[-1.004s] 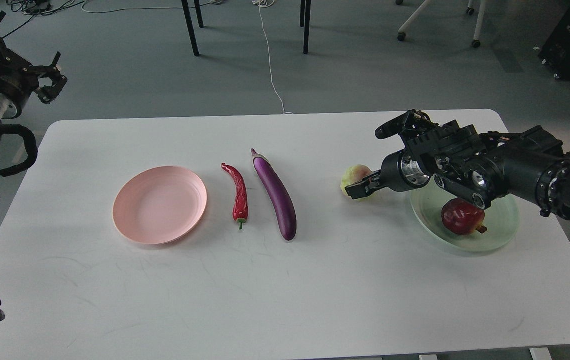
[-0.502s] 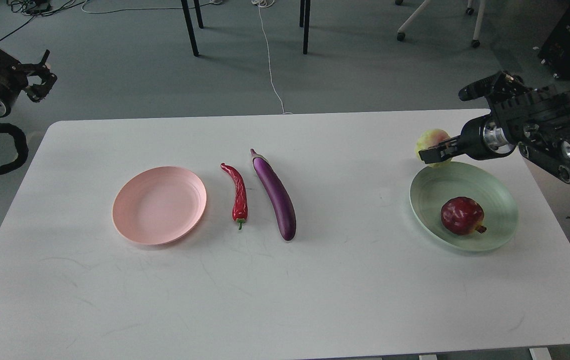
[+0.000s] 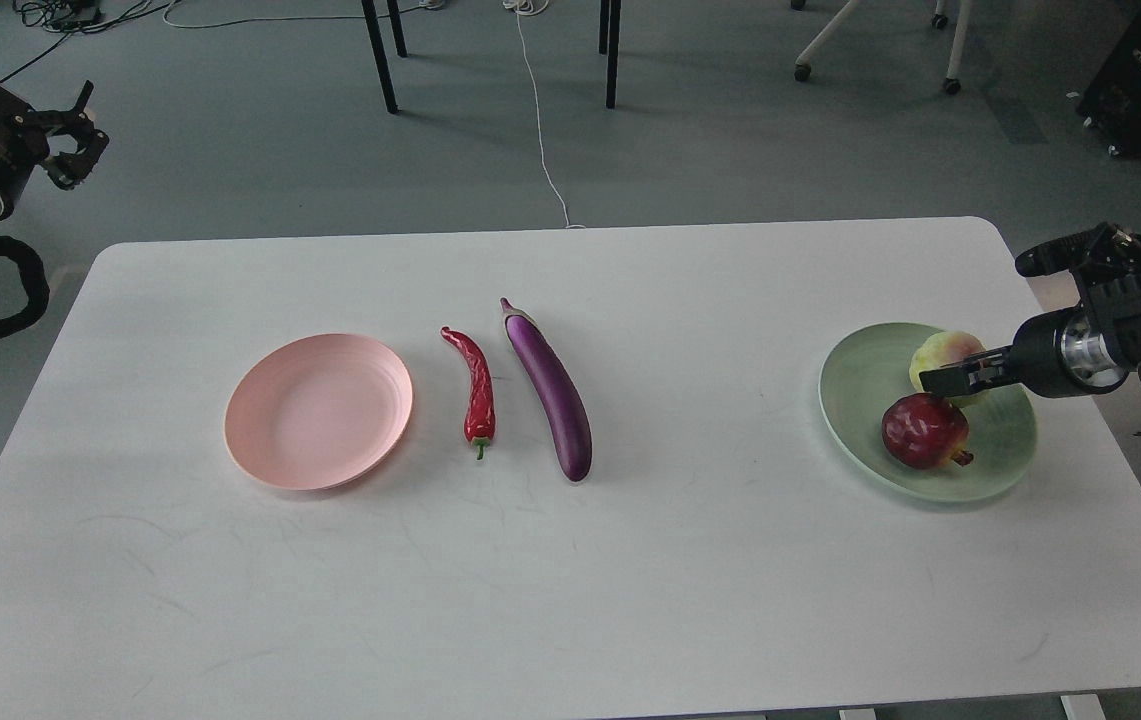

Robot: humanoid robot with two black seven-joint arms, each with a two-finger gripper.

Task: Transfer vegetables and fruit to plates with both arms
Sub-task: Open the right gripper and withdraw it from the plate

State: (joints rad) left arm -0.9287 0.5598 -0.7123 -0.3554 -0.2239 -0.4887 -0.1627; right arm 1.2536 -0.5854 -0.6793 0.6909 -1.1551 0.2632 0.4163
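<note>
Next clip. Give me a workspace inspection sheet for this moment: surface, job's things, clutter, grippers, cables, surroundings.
Surface: white rounded-corner table, faint scuffs.
Job's things: round dark-red pomegranate in pale green round plate; round yellow-green fruit blushed pink over the same plate; pale pink round plate empty; curved red chili pepper and long glossy purple eggplant side by side on the table.
Clutter: nothing seen.
Grippers: right gripper fingers closed on the yellow-green fruit; left gripper off the table, fingers spread, empty.
Cables: white cable on the floor; black hose on the left arm.
Surroundings: grey floor, black table legs, chair casters.
</note>
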